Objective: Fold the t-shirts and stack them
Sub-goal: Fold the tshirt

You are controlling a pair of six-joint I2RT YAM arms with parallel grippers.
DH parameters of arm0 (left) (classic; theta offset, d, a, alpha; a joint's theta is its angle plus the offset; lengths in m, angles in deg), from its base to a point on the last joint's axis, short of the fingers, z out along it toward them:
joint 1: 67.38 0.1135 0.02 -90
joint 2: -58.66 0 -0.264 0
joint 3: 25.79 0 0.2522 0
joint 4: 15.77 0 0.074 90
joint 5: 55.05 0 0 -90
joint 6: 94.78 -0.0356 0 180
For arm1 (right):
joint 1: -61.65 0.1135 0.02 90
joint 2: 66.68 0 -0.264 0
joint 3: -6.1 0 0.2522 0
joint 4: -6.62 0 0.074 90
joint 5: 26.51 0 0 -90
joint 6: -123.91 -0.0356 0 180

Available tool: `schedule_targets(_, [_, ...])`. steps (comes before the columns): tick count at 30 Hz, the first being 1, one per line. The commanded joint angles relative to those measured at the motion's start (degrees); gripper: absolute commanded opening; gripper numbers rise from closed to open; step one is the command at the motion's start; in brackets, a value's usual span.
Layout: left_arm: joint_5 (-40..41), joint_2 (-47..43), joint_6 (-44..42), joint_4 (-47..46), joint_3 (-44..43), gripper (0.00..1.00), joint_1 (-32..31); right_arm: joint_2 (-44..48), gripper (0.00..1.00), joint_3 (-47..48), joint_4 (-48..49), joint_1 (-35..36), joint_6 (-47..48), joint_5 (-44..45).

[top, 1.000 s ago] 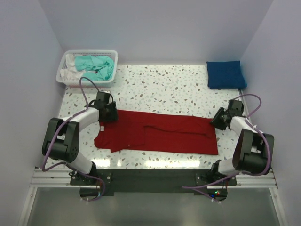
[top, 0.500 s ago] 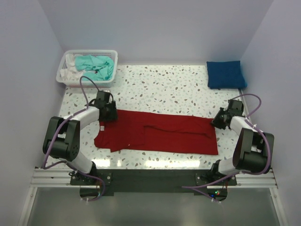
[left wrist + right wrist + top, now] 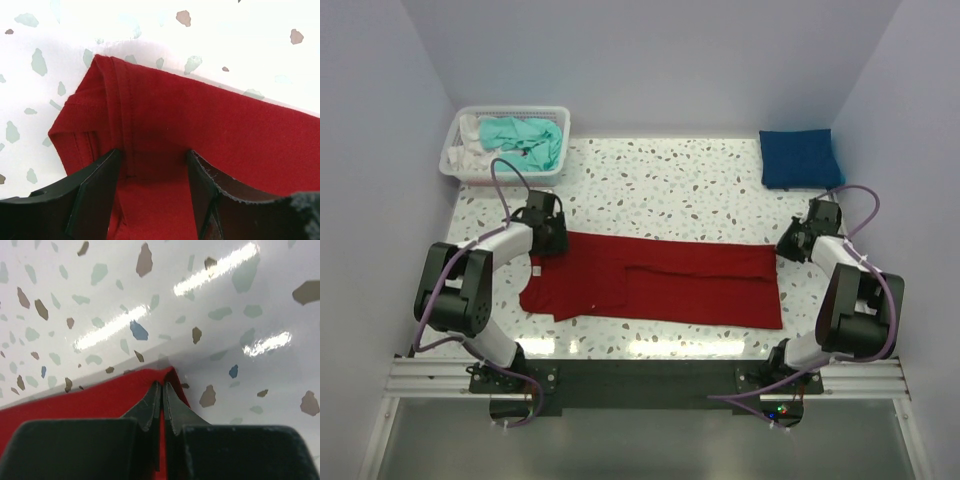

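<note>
A deep red t-shirt (image 3: 660, 280) lies spread flat across the near half of the table, folded lengthwise. My left gripper (image 3: 552, 240) stands open at its far left corner, its fingers (image 3: 95, 185) down on either side of a stretch of red cloth (image 3: 210, 115) near the hem; midway between the tips is (image 3: 155, 160). My right gripper (image 3: 784, 250) is shut on the shirt's far right corner (image 3: 90, 400), the cloth pinched between the tips (image 3: 163, 387). A royal blue t-shirt (image 3: 800, 157) lies folded at the far right. A teal t-shirt (image 3: 520, 138) is bunched in the basket.
A white mesh basket (image 3: 457, 166) stands at the far left corner with white cloth (image 3: 472, 152) beside the teal shirt. Pale walls close in the speckled table (image 3: 670, 180) on three sides. The arm bases sit on a black rail (image 3: 640, 380) at the near edge.
My right gripper has shut on the red shirt's far right corner and shifted slightly up and toward the far side. The left gripper has stayed open in place.
</note>
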Motion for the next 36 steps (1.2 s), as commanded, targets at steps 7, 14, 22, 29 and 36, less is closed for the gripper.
schedule_targets(7, [4.1, 2.4, -0.4, 3.3, -0.5, 0.61, 0.7, -3.6, 0.02, 5.5, 1.0, -0.2, 5.1, 5.1])
schedule_targets(14, [2.7, 1.9, -0.3, 2.6, -0.4, 0.62, 0.7, -1.6, 0.42, 6.7, -4.0, -0.1, 3.1, 2.7])
schedule_targets(22, [2.6, 1.5, 0.1, 2.6, -0.5, 0.63, 0.7, 10.9, 0.51, 2.9, -13.7, 0.0, -5.7, 4.3])
schedule_targets(29, [2.2, 1.3, 0.3, 2.6, -0.7, 0.63, 0.7, 19.3, 0.51, -5.5, -16.6, 0.0, -15.4, 0.5])
schedule_targets(36, [1.9, 1.0, 0.4, 2.6, -0.7, 0.63, 0.7, 18.1, 0.51, -12.1, -9.3, 0.0, -22.6, -2.9])
